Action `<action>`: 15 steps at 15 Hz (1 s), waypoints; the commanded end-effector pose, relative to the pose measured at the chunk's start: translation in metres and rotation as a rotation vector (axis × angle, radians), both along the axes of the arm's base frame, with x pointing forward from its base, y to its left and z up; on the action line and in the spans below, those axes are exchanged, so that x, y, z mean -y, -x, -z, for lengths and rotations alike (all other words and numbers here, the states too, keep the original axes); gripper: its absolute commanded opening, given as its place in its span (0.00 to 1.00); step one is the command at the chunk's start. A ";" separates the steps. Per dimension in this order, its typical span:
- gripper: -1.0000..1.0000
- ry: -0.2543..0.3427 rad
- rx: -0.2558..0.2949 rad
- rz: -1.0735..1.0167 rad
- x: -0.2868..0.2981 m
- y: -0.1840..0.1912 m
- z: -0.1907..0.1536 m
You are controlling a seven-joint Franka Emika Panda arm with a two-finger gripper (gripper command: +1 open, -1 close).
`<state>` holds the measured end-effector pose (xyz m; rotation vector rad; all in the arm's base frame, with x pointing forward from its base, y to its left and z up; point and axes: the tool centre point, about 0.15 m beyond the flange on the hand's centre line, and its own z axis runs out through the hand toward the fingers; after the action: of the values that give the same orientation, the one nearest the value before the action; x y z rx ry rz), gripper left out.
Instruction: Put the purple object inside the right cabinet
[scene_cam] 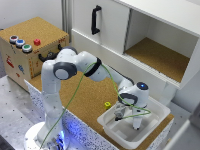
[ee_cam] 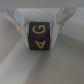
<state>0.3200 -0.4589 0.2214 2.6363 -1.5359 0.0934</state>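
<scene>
In the wrist view the purple object, a dark block with yellow letters, lies between my two fingers, which press against its sides. The gripper is shut on it, low over a white floor. Seen from the exterior view, the gripper reaches down inside a white tray at the front of the cork counter, and the hand hides the block there. The right cabinet, a white bay with a cork floor, stands open behind and above the tray.
A white door panel with a black handle closes the bay to the exterior view's left of the cabinet. A cork box with coloured buttons sits further left. A small yellow object lies on the counter beside the tray.
</scene>
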 end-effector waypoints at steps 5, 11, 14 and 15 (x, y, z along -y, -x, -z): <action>0.00 0.042 0.138 -0.221 -0.023 -0.079 -0.087; 0.00 0.048 0.214 -0.594 -0.077 -0.178 -0.164; 0.00 0.068 0.295 -0.759 -0.116 -0.211 -0.209; 0.00 0.078 0.323 -0.819 -0.130 -0.223 -0.224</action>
<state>0.4924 -0.3767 0.3749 2.9636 -0.6946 0.5846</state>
